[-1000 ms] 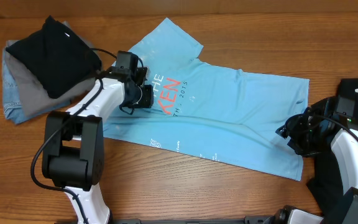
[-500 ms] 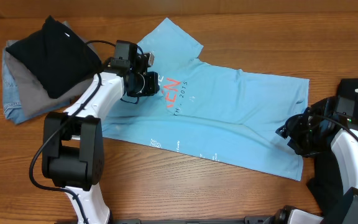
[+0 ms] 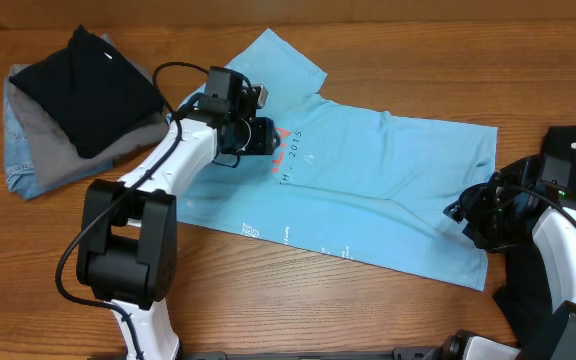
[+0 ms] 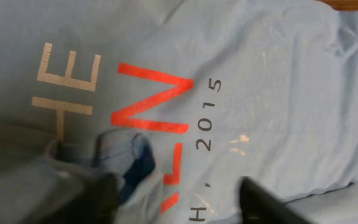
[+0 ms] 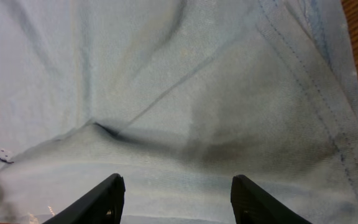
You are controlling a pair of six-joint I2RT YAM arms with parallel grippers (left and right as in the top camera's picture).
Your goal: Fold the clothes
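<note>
The clothes are one light blue T-shirt (image 3: 368, 190) spread flat across the middle of the table, its orange-red lettering (image 4: 151, 99) showing in the left wrist view. My left gripper (image 3: 258, 135) hovers over that lettering, open (image 4: 179, 190). A small bunched fold of the shirt (image 4: 126, 155) with a dark blue inside lies by its left finger (image 4: 104, 199). My right gripper (image 3: 468, 215) sits over the shirt's right end near the hem, open (image 5: 179, 190), with plain creased fabric (image 5: 185, 93) beneath and nothing between its fingers.
A stack of folded garments (image 3: 78, 100), black on grey on blue, lies at the back left. A black garment (image 3: 573, 145) lies at the right edge beside my right arm. Wooden tabletop (image 3: 298, 300) shows in front of the shirt.
My left gripper has moved right and slightly back, from beside the lettering to over it, dragging shirt fabric along. Its jaws now stand open. The right arm has not moved.
</note>
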